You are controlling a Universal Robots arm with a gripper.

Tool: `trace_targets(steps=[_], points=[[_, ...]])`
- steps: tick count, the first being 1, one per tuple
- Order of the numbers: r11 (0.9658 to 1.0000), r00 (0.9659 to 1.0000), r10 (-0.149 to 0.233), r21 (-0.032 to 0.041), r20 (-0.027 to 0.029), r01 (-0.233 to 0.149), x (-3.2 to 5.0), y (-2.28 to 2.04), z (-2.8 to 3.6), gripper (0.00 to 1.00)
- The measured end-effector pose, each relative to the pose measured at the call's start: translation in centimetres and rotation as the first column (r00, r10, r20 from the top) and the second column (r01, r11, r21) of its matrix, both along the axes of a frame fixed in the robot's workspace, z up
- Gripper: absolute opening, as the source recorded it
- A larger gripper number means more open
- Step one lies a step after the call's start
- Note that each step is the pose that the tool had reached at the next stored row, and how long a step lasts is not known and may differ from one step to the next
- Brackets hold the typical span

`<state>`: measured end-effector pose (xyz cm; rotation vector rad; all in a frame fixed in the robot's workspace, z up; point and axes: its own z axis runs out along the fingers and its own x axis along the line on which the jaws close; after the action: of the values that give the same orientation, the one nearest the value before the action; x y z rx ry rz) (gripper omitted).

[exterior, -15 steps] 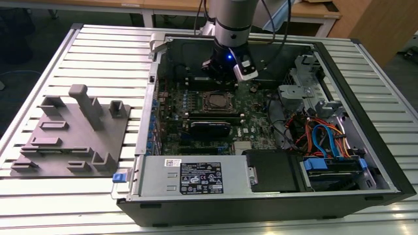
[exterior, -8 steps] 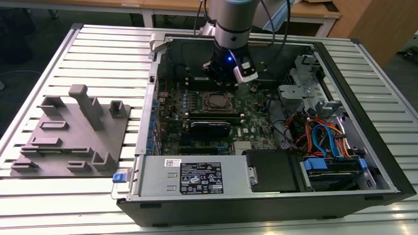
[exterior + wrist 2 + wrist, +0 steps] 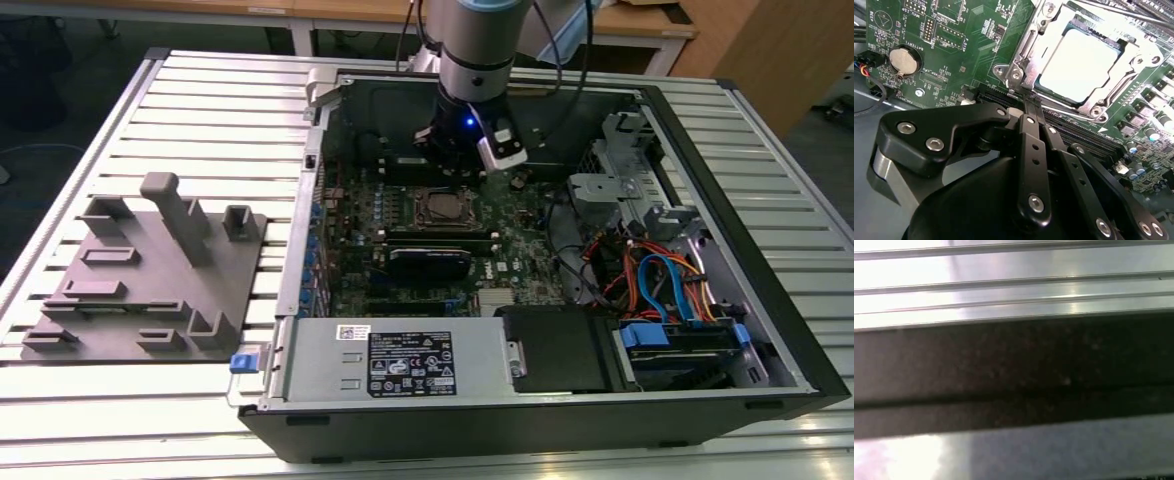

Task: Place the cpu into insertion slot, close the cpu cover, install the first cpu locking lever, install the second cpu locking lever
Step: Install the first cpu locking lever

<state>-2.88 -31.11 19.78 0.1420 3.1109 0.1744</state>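
One cpu [image 3: 1079, 65], one cpu cover [image 3: 1026, 47], one coin battery [image 3: 905, 60], one pincer [image 3: 1029, 102].

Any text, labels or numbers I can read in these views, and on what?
Nothing reads reliably.
White label on the grey box: print too small.
Circuit board, white lettering in the second wrist view: too small and blurred.
Chip: top glared out, no marks legible.
First wrist view: no text.

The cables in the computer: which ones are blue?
The flat blue cables looping at the exterior view's right side of the case, beside the orange cables. The others nearby are orange or black.
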Motion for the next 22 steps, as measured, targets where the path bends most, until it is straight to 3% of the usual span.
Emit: trace_targets(steps=[9,17,22], points=[[1.0000,1.0000,0.000,-0.0003,0.0001,0.000,0.01,0.00,0.39,0.10],[0.9997,1.0000,0.000,-0.0264,-0.0009,0.000,0.17,0.00,0.12,0.10],[0.9995,1.0000,0.000,-0.0327,-0.0023,0.000,0.24,-0.01,-0.06,0.10]])
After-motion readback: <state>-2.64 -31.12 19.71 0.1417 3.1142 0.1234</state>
